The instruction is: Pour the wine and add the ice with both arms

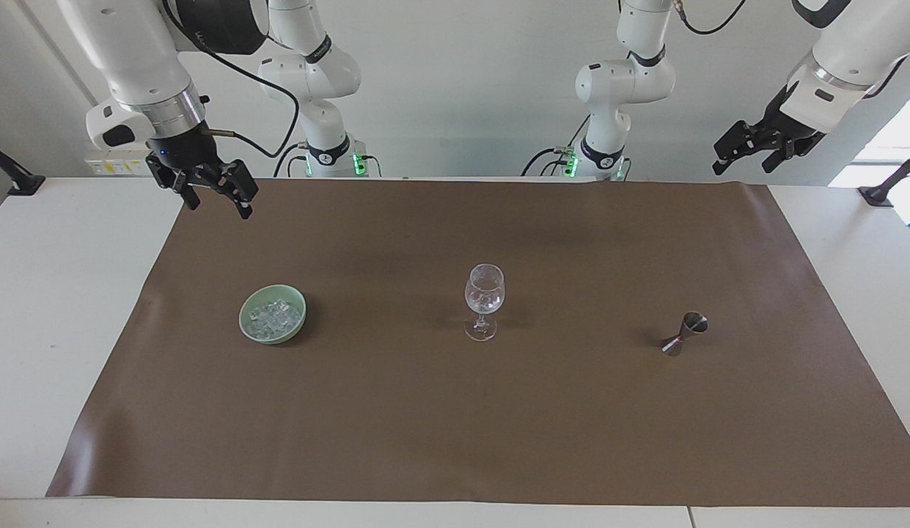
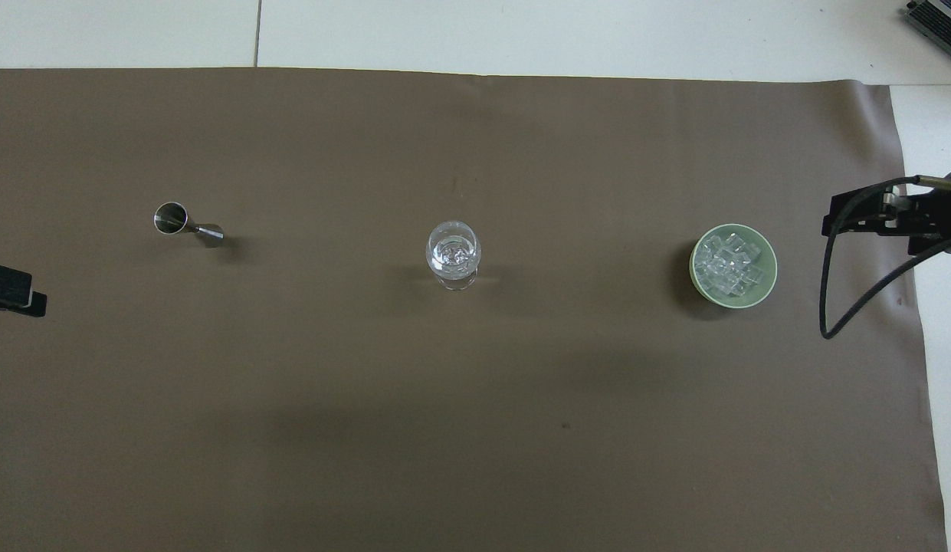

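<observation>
A clear wine glass [image 1: 484, 301] [image 2: 453, 253] stands upright mid-mat, with glassy glints in its bowl. The ice [image 1: 273, 317] [image 2: 726, 264] is heaped in a pale green bowl [image 1: 246, 326] [image 2: 771, 270] toward the right arm's end. No wine shows. A steel jigger [image 1: 685, 334] [image 2: 185, 225] stands upright toward the left arm's end. My right gripper [image 1: 218, 207] [image 2: 866, 218] hangs open and empty over the mat's edge beside the bowl. The left gripper [image 1: 740, 169] [image 2: 15, 287] is raised over the mat's corner at its own end, open and empty.
A brown mat [image 1: 455, 440] [image 2: 475, 429] covers most of the white table [image 1: 66, 308]. A black cable loop [image 2: 828, 307] dangles from the right wrist. Black clamps [image 1: 883, 192] sit at the table's ends.
</observation>
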